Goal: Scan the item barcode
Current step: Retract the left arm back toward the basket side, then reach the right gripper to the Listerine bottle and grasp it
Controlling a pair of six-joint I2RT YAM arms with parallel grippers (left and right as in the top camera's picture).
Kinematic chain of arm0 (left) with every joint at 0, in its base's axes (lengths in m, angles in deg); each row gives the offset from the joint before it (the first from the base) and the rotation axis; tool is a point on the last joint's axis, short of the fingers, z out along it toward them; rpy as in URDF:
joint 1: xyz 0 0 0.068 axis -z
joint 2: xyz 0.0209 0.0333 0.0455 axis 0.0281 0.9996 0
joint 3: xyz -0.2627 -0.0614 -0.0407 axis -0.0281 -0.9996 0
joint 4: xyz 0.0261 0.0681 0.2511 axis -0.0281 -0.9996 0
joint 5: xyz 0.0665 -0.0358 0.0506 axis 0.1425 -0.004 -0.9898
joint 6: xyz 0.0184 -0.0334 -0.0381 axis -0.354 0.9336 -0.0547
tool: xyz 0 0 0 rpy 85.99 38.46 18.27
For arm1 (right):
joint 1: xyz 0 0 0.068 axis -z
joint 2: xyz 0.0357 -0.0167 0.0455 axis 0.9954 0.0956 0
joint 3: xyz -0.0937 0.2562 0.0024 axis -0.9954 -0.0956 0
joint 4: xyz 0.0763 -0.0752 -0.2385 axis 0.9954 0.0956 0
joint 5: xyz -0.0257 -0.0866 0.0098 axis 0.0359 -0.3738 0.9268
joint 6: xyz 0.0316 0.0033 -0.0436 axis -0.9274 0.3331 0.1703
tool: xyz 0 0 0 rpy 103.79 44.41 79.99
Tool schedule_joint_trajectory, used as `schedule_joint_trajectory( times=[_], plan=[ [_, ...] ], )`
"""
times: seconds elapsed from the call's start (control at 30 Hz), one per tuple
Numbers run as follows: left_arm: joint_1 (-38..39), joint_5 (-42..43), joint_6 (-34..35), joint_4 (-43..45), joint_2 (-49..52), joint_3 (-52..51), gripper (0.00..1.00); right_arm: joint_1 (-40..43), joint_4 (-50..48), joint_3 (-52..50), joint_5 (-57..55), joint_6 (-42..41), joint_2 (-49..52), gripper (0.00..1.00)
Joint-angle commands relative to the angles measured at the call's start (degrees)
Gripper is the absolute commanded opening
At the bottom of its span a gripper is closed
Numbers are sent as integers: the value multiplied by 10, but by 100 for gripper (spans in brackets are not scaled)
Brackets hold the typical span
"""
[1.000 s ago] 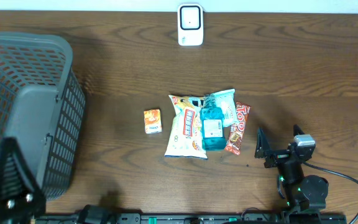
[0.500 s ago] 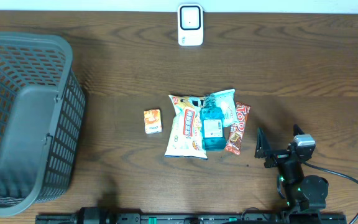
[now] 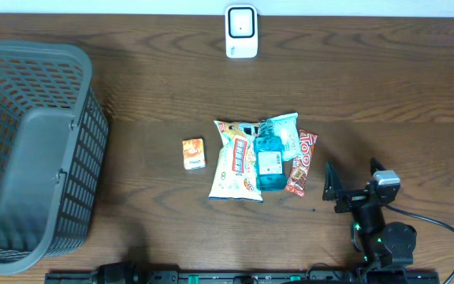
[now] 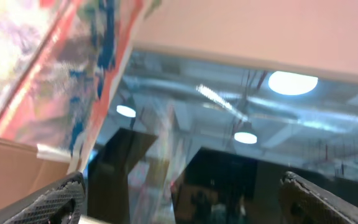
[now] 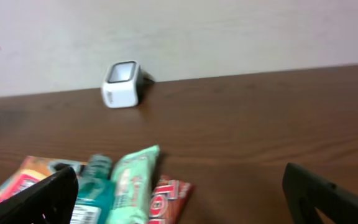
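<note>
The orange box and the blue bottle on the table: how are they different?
The orange box is small and squarish; the blue bottle is clearly longer. The box lies alone, apart from everything else; the bottle lies in a heap, against a snack bag and a green packet. The box is opaque orange; the bottle is see-through blue with a white label. Both lie flat on the wooden table, untouched.

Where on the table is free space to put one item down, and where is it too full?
Bare wood lies between the scanner and the snack pile, between the basket and the orange box, and at the far right, beyond the pile. It is crowded in the pile, where items overlap.
</note>
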State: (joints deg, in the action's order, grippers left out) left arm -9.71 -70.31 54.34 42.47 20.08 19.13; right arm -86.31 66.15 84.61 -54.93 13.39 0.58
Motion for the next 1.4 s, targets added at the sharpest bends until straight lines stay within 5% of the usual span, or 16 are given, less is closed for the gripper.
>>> schedule_joint_trajectory(
  times=[0.0, 0.2, 0.4, 0.63, 0.9, 1.17, 1.37],
  plan=[
    [-2, 8, -9, 9, -21, -27, 98, -3, -2, 0, 69, -132, -1, 99],
    [-2, 8, -9, 6, -31, -64, 98, -3, -14, 0, 209, -288, -1, 99],
    [-2, 8, -9, 33, -84, -131, 98, -3, -47, 0, 225, -460, -1, 99],
    [-1, 7, -5, 61, -110, -200, 98, -3, -73, 11, 273, -364, -1, 99],
    [-2, 8, 13, 64, -110, -255, 98, -5, 181, 137, 150, -203, 49, 99],
    [-2, 164, 8, 79, -111, -320, 98, -47, 264, 314, 61, -145, 253, 99],
    [-2, 222, 8, 102, -111, -340, 98, -157, 318, 431, -64, -142, 464, 99]
  ],
)
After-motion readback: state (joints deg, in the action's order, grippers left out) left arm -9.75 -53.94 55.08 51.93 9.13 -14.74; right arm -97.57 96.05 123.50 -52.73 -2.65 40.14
